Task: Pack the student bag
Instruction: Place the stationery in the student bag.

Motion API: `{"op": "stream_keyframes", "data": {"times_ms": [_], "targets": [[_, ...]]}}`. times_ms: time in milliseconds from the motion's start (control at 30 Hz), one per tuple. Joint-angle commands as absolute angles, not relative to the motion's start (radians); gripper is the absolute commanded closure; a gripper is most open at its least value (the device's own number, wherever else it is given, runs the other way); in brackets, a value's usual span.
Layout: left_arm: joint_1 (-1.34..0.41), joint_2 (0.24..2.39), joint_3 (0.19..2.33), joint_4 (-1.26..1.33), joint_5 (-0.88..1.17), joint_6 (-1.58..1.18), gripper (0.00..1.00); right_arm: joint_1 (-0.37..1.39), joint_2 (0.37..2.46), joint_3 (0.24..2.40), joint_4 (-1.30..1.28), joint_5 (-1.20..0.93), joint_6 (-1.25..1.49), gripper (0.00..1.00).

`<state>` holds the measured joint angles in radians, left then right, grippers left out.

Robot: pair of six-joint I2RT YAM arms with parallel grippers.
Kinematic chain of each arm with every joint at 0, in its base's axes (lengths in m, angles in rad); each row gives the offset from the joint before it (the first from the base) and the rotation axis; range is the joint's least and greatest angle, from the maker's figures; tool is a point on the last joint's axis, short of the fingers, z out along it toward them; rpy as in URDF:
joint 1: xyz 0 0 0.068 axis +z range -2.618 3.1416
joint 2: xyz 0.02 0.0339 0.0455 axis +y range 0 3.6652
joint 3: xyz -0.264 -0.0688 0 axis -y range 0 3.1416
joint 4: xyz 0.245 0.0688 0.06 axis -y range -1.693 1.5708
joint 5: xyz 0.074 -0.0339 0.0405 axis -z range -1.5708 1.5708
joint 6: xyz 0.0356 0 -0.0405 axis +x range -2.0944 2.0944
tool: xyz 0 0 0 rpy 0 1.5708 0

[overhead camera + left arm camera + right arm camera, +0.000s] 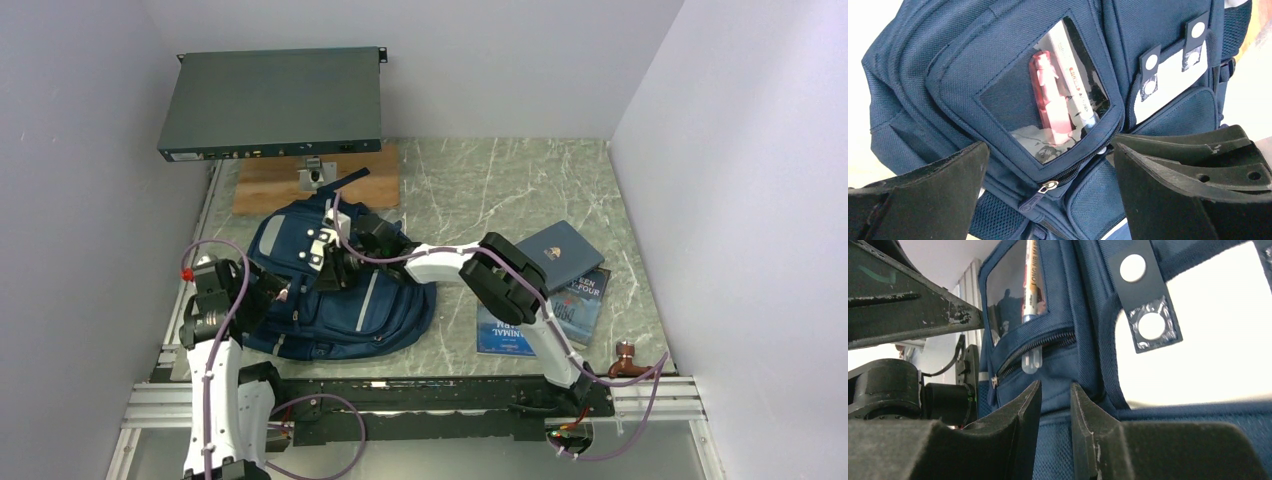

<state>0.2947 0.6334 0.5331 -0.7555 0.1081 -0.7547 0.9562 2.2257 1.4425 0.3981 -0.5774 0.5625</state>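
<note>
Top external view, left to right: the left gripper (283, 292) hangs at the near-left edge of the student bag (365, 310). The bag lies front-up on the counter (480, 190), left of centre. In the left wrist view its fingers (943, 175) stand spread wide and hold nothing, with the bag's small window pocket (1013, 100) between and beyond them.

Behind that clear window sit a pink pen (1050, 102) and a white pen (1073, 85). The pocket zip is part open, and its zipper pull (1047, 187) lies near the left end.

The right gripper (350, 258) reaches in from the right over the bag's front. In the right wrist view its fingers (1028, 405) are parted a little, with nothing clamped that I can see. Just above them the white pen's clear end (1031, 360) pokes out through the zip.

I judge the pen pocket is the step in hand. The next move calls for nudging that end inside and then drawing the zip shut, while one arm steadies the soft fabric.

Three books (560, 255) wait on the counter to the right, still unpacked.

The white pen's barrel reads "LONG NIB MA…", then runs out of frame. One book cover ends in "FOUR", and the nearest seems to read "ANIMAL". The bag's white patch (1173, 85) is blank.
</note>
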Motion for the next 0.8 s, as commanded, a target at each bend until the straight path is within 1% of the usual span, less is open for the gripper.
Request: {"op": "stream_keyframes", "data": {"times_ms": [0, 67, 233, 467, 567, 667, 767], "targets": [[0.292, 0.660, 0.527, -0.659, 0.165, -0.757, 0.00, 0.962, 2.253, 1.531, 0.486, -0.615, 0.569, 0.70], [0.293, 0.685, 0.522, -0.639, 0.180, -0.737, 0.00, 0.965, 2.272, 1.561, 0.470, -0.633, 0.552, 0.71], [0.294, 0.726, 0.522, -0.623, 0.204, -0.703, 0.00, 0.969, 2.303, 1.607, 0.465, -0.688, 0.525, 0.80], [0.293, 0.680, 0.502, -0.606, 0.218, -0.689, 0.00, 0.972, 2.347, 1.680, 0.415, -0.772, 0.513, 0.93], [0.293, 0.678, 0.504, -0.604, 0.231, -0.675, 0.00, 0.973, 2.364, 1.688, 0.431, -0.813, 0.536, 0.95], [0.293, 0.689, 0.509, -0.604, 0.249, -0.666, 0.00, 0.976, 2.392, 1.728, 0.423, -0.893, 0.555, 1.00], [0.293, 0.706, 0.524, -0.614, 0.260, -0.653, 0.00, 0.978, 2.400, 1.742, 0.385, -0.932, 0.523, 1.00]]}}
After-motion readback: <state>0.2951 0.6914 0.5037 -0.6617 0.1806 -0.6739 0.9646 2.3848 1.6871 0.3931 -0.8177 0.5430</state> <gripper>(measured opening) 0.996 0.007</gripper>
